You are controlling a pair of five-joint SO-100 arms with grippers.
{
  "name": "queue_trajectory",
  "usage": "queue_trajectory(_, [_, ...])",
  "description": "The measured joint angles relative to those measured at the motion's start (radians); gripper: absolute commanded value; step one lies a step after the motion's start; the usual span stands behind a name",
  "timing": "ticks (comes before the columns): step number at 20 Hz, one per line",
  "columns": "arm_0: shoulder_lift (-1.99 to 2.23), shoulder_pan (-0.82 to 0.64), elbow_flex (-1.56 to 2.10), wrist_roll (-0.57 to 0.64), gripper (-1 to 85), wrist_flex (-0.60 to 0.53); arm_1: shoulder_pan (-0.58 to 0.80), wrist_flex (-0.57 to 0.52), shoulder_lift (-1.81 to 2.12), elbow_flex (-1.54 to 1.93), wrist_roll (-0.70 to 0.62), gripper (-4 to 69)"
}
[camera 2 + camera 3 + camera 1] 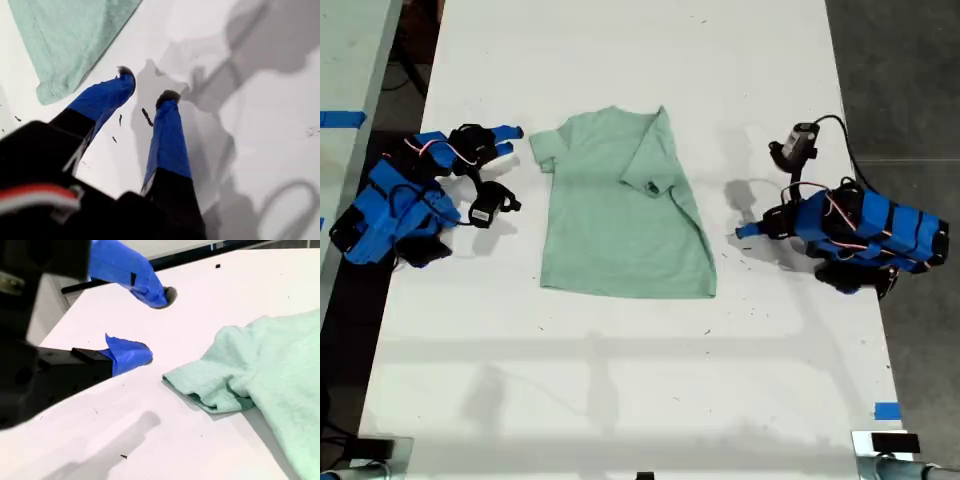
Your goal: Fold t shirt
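The pale mint-green t shirt (620, 220) lies flat in the middle of the white table (620, 390), neck away from the camera. Its side on the exterior view's right is folded inward over the chest. My first gripper (744, 232) rests low at the exterior view's right, a short way from the shirt's edge. It is open with nothing between its fingers (146, 85), and a hem corner of the t shirt (70, 35) lies just beyond them. My second gripper (510, 141) sits at the exterior view's left, open and empty (155, 325), close beside the sleeve of the t shirt (215, 385).
A blue tape mark (887, 411) sits near the table's edge at the exterior view's lower right. A second table with blue tape (340, 119) stands at the exterior view's left. Dark floor lies beyond the table at the exterior view's right.
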Motion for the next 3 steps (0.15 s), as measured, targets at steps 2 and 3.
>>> queue_trajectory(2, [0.000, 0.000, 0.000, 0.000, 14.2, 0.000, -0.002, 0.000, 0.000, 0.000, -0.044, 10.4])
queue_trajectory(3, [0.000, 0.000, 0.000, 0.000, 14.2, 0.000, -0.005, 0.000, 0.000, 0.000, -0.049, 10.1])
